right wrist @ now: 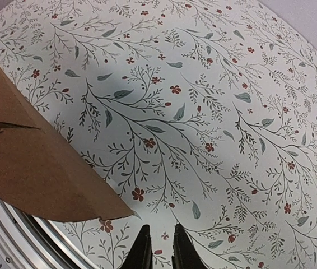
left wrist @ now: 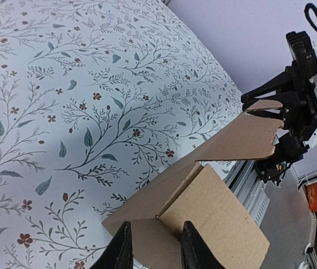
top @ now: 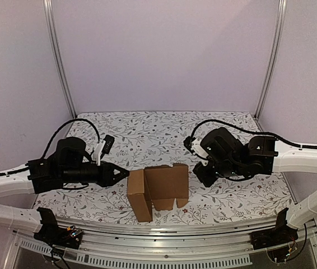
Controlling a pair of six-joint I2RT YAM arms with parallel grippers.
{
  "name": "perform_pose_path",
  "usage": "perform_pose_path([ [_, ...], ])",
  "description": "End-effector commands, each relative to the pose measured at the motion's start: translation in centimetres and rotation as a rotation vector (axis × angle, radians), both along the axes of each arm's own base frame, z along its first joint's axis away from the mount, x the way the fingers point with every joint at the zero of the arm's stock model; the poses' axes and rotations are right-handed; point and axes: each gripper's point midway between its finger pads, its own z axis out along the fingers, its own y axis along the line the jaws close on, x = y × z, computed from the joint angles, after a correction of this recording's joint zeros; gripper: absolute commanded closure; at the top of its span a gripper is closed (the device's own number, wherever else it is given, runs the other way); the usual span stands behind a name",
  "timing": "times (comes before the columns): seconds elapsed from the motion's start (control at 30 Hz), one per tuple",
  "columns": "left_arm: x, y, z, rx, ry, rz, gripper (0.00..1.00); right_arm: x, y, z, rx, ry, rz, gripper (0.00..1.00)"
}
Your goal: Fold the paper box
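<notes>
Two flanks to the paper box (top: 161, 185) on the floral table (top: 231, 196): 9 o'clock, left gripper (top: 125, 172) astride its corner, clamping unclear; 3 o'clock, right gripper (right wrist: 159, 249) barely parted, empty.

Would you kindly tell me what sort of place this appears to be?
Likely an enclosed robot workcell: plain walls framed by an aluminium post, a floral-covered table, and a metal mounting rail along its near edge.

the paper box (top: 159, 189) sits on the tabletop (top: 147, 131) near its front edge, between both tools: left tool (top: 126, 172) at its left end, right tool (right wrist: 160, 230) near its right end, apart.
</notes>
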Motion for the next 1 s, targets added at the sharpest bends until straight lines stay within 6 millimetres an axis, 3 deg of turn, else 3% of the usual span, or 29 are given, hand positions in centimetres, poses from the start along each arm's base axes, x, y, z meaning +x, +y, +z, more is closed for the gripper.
perform_pose_path([
  [0.0,-0.5,1.5,-1.5,0.088,0.026,0.032,0.73,-0.3,1.6,1.1,0.115,0.029,0.008,0.88],
  [0.47,-1.5,5.7,-4.5,0.192,0.109,0.154,0.8,-1.3,5.0,3.3,0.25,0.072,0.105,0.87],
  [0.77,-2.0,8.0,-7.2,0.291,0.206,0.249,0.82,-1.2,5.2,4.3,0.262,0.049,0.124,0.88],
  [0.97,-2.1,7.6,-9.1,0.3,0.258,0.263,0.83,-1.1,4.7,4.7,0.254,0.027,0.121,0.86],
])
